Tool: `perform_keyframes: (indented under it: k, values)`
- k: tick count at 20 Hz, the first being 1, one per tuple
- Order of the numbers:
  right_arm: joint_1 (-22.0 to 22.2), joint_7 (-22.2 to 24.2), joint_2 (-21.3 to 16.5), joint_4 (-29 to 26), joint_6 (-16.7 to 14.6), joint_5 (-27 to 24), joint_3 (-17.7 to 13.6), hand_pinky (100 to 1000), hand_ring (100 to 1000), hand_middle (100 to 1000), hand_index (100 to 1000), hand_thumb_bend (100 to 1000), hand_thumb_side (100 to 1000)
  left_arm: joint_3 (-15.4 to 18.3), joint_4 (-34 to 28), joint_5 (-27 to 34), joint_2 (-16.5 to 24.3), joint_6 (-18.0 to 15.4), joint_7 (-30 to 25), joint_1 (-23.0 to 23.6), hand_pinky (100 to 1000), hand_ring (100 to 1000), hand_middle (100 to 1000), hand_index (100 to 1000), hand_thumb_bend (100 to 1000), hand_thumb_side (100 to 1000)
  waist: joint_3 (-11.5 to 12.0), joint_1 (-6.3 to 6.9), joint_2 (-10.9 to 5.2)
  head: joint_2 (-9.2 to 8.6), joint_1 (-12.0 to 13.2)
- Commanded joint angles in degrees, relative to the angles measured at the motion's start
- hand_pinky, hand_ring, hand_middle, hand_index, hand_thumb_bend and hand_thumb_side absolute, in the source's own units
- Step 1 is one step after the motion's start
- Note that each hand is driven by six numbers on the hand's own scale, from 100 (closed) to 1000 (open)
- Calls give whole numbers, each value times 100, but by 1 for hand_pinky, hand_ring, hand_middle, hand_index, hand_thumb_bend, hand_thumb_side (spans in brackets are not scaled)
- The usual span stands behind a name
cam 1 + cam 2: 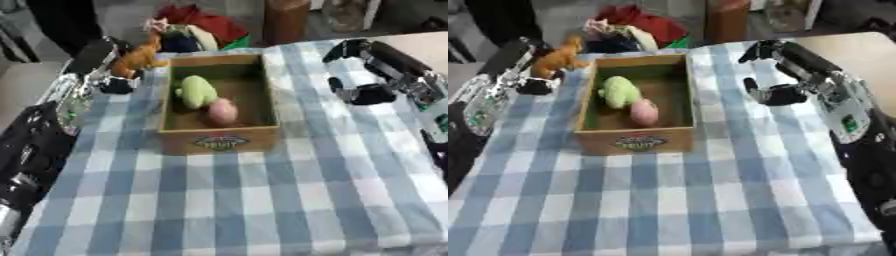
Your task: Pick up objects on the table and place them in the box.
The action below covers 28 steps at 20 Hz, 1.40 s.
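A wooden box (219,135) stands on the blue-checked tablecloth (262,200); it holds a green plush toy (197,91) and a pink round object (222,111). An orange toy animal (138,57) is up beside the box's far left corner, with my left hand (115,85) curled round it from the left. My right hand (785,75) hovers open to the right of the box, over the cloth, with its fingers (759,50) arched, its thumb (773,95) spread and nothing in it.
Past the table's far edge lie a heap of red and mixed-colour items (197,25) and a brown upright cylinder (284,20). A tan surface (424,45) borders the table at the far right. The table's left edge runs close to my left arm.
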Motion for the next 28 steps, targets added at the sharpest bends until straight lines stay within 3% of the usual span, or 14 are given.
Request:
perform_keyframes:
  k: [1, 9, 12, 14, 15, 16, 17, 18, 20, 22, 26, 28]
  values:
    - [-102, 27, -42, -34, -18, 11, -29, 796, 792, 752, 797, 100, 215, -186, -315, 95, -94, -101, -236, -234, 665, 312, 212, 509, 100, 168, -2, -27, -108, -11, 79]
    - [-111, 55, 3, -34, -30, 9, -23, 796, 792, 751, 798, 100, 216, -372, -141, -122, -487, -386, -564, -303, 676, 359, 261, 545, 100, 173, -56, -18, -93, -5, 97]
    - [-107, 84, 4, -28, -37, 17, -12, 798, 794, 754, 799, 100, 221, -392, 13, -25, -556, -481, -745, -264, 714, 532, 485, 686, 124, 180, -65, -16, -93, -18, 74]
    - [-102, 106, 5, -25, -61, 39, -7, 799, 795, 756, 800, 100, 224, -393, 100, 60, -577, -557, -941, -249, 750, 652, 640, 758, 188, 206, -73, -15, -93, -23, 71]
    - [-101, 115, 8, -22, -70, 46, -7, 799, 795, 756, 800, 100, 224, -383, 137, 111, -584, -586, -1043, -243, 761, 676, 671, 771, 195, 240, -76, -15, -93, -25, 66]
    - [-99, 121, 9, -19, -74, 48, -11, 798, 794, 755, 801, 100, 223, -365, 162, 169, -587, -602, -1127, -236, 817, 760, 778, 848, 247, 416, -78, -14, -92, -26, 61]
    - [-95, 122, 9, -18, -72, 46, -17, 798, 794, 755, 801, 100, 223, -347, 167, 226, -583, -603, -1178, -230, 832, 776, 796, 862, 264, 461, -77, -14, -93, -26, 56]
    - [-93, 120, 6, -17, -67, 43, -23, 797, 794, 754, 801, 100, 221, -330, 158, 280, -575, -593, -1201, -221, 861, 812, 843, 907, 281, 633, -75, -14, -94, -27, 53]
    - [-89, 108, -4, -19, -50, 38, -36, 797, 794, 754, 801, 100, 220, -285, 120, 438, -554, -556, -1192, -188, 888, 844, 880, 946, 298, 792, -67, -15, -97, -28, 47]
    - [-78, 96, -16, -18, -37, 37, -45, 797, 794, 754, 801, 100, 220, -227, 27, 661, -520, -488, -1113, -149, 894, 850, 885, 956, 252, 863, -50, -18, -101, -28, 32]
    - [-47, 85, -38, -10, -25, 44, -59, 797, 794, 754, 801, 100, 219, -55, -461, 1340, -394, -125, -694, 44, 864, 795, 814, 900, 149, 836, -2, -19, -112, -15, 1]
    - [-25, 70, -62, -10, -15, 43, -75, 797, 794, 754, 802, 100, 219, 70, -932, 1869, -237, 120, -464, 247, 826, 711, 724, 830, 100, 730, 50, -23, -120, 6, -42]
